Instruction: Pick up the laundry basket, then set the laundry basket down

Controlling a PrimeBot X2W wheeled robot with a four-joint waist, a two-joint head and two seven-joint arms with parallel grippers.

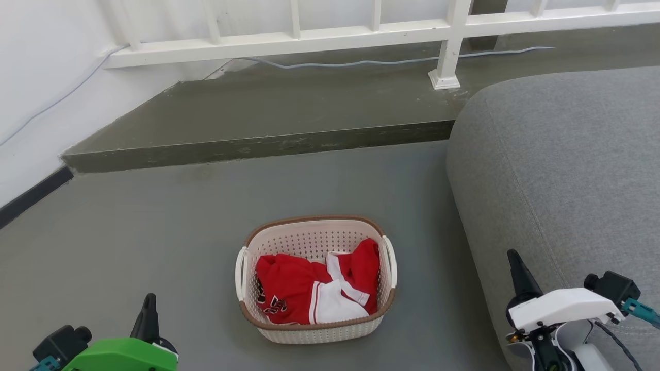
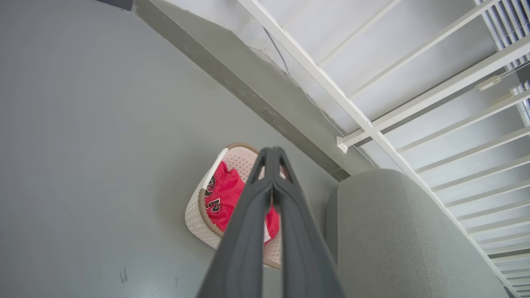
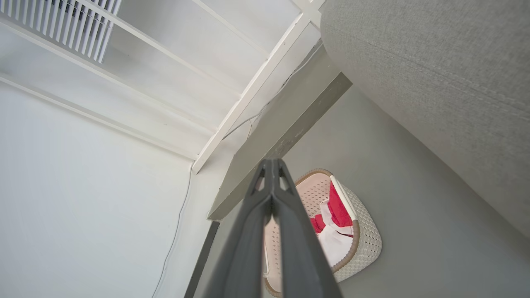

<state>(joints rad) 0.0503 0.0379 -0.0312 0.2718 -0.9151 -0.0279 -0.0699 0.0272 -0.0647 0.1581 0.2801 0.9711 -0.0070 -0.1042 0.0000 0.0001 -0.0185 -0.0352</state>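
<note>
laundry basket point(image 1: 315, 332) stands upright on the floor point(image 1: 129, 226), in the strip between the step edge point(image 1: 258, 147) and the robot, with its right side near the sofa point(image 1: 557, 180) but not touching. Left jaws are clenched on nothing, fingers point(image 2: 252, 215) pressed together. Right jaws are the same, fingers point(image 3: 285, 223) together and empty. Both hang clear of the basket, one on each side. This fits either a basket waiting to be lifted or one already set back down; I cannot tell which. Inside the basket is a bunched red garment point(image 1: 296, 291) with white trim and dark lettering. It fills most of the bottom and sits below the brown rim, nothing hanging over. Likely risks if a lift is due: the side handles point(image 1: 240, 273) are thin, so clenched jaws would bump them and not catch. The basket looks light and the floor smooth, so a nudge could skid it. A one-sided grip would probably tip it and slide the garment out. The sofa also crowds the right arm's approach.
</note>
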